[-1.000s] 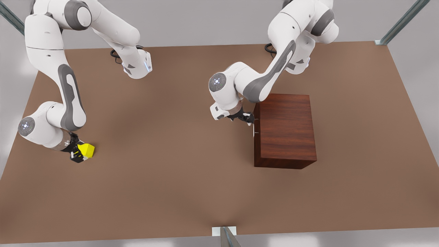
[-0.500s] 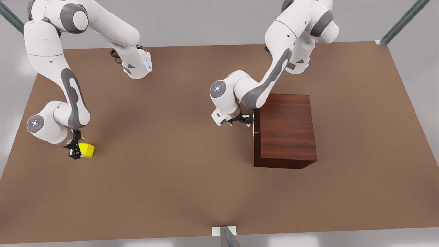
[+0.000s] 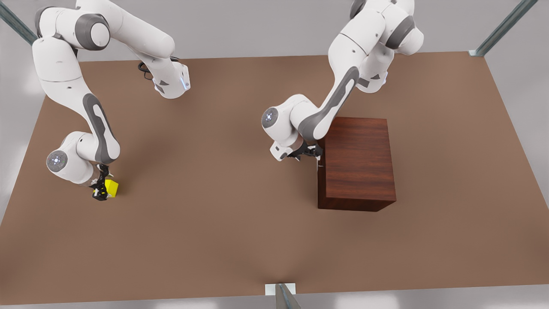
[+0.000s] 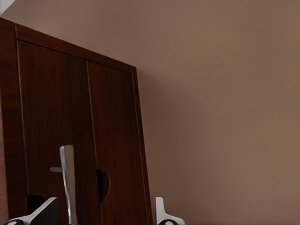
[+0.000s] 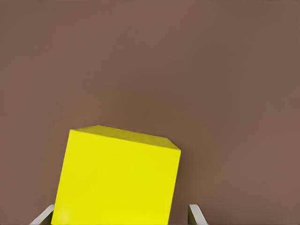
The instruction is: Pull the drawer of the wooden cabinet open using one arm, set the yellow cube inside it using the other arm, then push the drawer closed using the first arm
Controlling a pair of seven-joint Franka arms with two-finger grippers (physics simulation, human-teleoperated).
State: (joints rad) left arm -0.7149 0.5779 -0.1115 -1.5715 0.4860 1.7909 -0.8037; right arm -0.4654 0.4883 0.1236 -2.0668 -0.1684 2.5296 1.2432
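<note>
The yellow cube [image 3: 112,187] [image 5: 117,183] rests on the table at the front view's left. My right gripper [image 3: 101,192] [image 5: 119,218] is open and low around it, a fingertip [image 5: 196,215] standing just off one side. The wooden cabinet [image 3: 358,159] [image 4: 117,140] stands at the front view's right. Its drawer [image 4: 47,103] is shut, flush with the front. My left gripper [image 3: 311,153] [image 4: 104,216] is open against that front, and the silver bar handle [image 3: 318,163] [image 4: 68,178] lies between its fingers.
The brown table [image 3: 214,214] stretches wide between the two arms and toward the near edge. A metal post bracket [image 3: 279,289] sits at the near edge. The arm bases [image 3: 171,81] stand at the far side.
The right arm has swung over the cube, and its gripper now stands more upright around it. The left gripper has slid along the cabinet front toward the handle. Cube and cabinet have not moved.
</note>
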